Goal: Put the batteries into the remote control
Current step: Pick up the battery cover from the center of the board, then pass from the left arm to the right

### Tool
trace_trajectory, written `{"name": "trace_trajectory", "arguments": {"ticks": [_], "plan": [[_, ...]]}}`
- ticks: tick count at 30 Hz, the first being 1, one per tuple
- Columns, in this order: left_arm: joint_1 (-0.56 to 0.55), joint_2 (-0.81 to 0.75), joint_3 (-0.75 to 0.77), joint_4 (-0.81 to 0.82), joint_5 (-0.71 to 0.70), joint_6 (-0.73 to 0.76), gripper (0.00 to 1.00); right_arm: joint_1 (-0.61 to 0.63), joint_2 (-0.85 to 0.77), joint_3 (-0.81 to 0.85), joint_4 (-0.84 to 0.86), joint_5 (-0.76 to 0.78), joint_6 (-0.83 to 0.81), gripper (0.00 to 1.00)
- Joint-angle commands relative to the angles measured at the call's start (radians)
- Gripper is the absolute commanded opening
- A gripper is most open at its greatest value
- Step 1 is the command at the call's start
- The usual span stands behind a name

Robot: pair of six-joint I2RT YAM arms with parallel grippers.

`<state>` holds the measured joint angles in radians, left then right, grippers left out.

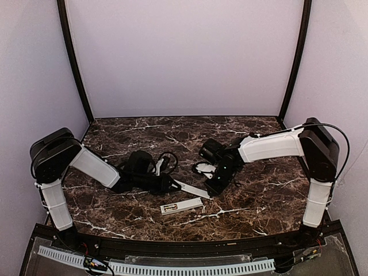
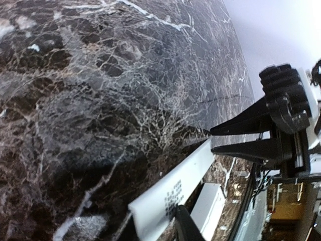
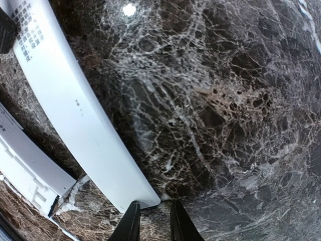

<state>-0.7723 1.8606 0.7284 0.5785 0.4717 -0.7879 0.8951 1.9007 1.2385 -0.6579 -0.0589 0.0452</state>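
Nearest the arm bases, the remote control (image 1: 183, 204) lies flat on the marble surface (image 1: 259, 195); a dark patch at its left end is too small to read. Just beyond it, the left gripper (image 1: 175, 185) has its fingers clamped on the white cover strip (image 1: 194, 190), whose grey print is blurred. At the strip's far tip, the right gripper (image 3: 154, 211) shows its fingers a slim gap apart with nothing between them. Whether they touch the strip I cannot tell.

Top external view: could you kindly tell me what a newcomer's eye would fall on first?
A thin white cover strip stands out mid-table, one end in the jaws of the left gripper, the right gripper at its other end. Just nearer the bases lies the slim white bar-shaped remote control on dark veined marble.
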Motion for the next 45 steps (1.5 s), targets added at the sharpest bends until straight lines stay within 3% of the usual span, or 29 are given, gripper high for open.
{"name": "trace_trajectory", "arguments": {"ticks": [1,7,9,14,22,28,33,45], "plan": [[0.000,-0.013,-0.002,0.097,0.047,-0.017,0.10,0.003,0.010,-0.019,-0.006,0.043,0.000,0.21],[0.000,-0.024,0.025,0.093,0.065,0.021,0.00,-0.034,-0.114,-0.038,0.047,0.000,-0.009,0.28],[0.001,-0.031,0.037,0.080,0.073,0.037,0.00,-0.048,-0.161,-0.040,0.056,-0.015,-0.023,0.36],[0.011,-0.090,0.105,-0.063,0.130,0.153,0.00,-0.090,-0.353,-0.071,0.134,-0.101,-0.060,0.68],[0.010,-0.237,0.279,-0.389,0.322,0.490,0.00,-0.170,-0.569,-0.109,0.196,-0.414,-0.161,0.90],[-0.003,-0.311,0.343,-0.500,0.419,0.569,0.00,-0.167,-0.607,-0.100,0.182,-0.598,-0.192,0.84],[-0.046,-0.345,0.408,-0.670,0.433,0.674,0.00,-0.134,-0.552,-0.048,0.118,-0.694,-0.209,0.63],[-0.079,-0.371,0.439,-0.712,0.486,0.744,0.00,-0.033,-0.456,0.001,0.031,-0.767,-0.231,0.45]]}}
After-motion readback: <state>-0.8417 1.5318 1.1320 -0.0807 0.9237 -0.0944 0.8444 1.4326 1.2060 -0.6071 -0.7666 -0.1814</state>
